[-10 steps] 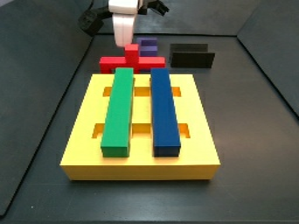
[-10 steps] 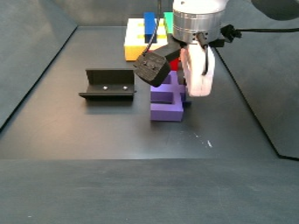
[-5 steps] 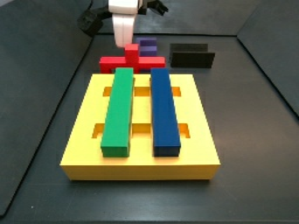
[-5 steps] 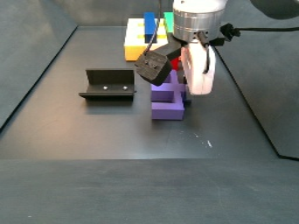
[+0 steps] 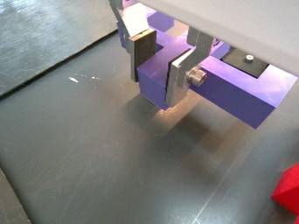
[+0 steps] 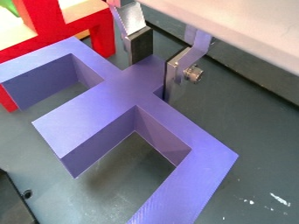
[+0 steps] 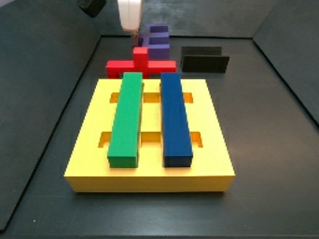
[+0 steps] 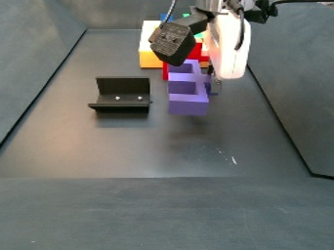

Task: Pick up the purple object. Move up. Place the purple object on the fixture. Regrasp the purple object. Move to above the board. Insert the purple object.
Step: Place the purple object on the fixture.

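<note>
The purple object [image 8: 189, 88] hangs clear of the dark floor, and its shadow lies below it. My gripper [image 5: 160, 70] is shut on the short stub on its side; in both wrist views the silver fingers press that stub from two sides, seen also at the gripper [image 6: 158, 66]. The crossbar and legs of the purple object [image 6: 117, 122] spread out to one side of the fingers. The fixture [image 8: 119, 95] stands on the floor to one side of the purple object, apart from it. The board [image 7: 149, 166] lies nearest the camera in a side view, while the purple object [image 7: 159, 37] hangs beyond it.
A green bar [image 7: 127, 117] and a blue bar [image 7: 176, 117] lie side by side in the board's slots. A red cross-shaped block [image 7: 141, 65] rests on the floor next to the board. Dark walls enclose the floor.
The gripper has risen with the purple object, which was resting on the floor before and now hangs above it. The red block, fixture and board have not moved.
</note>
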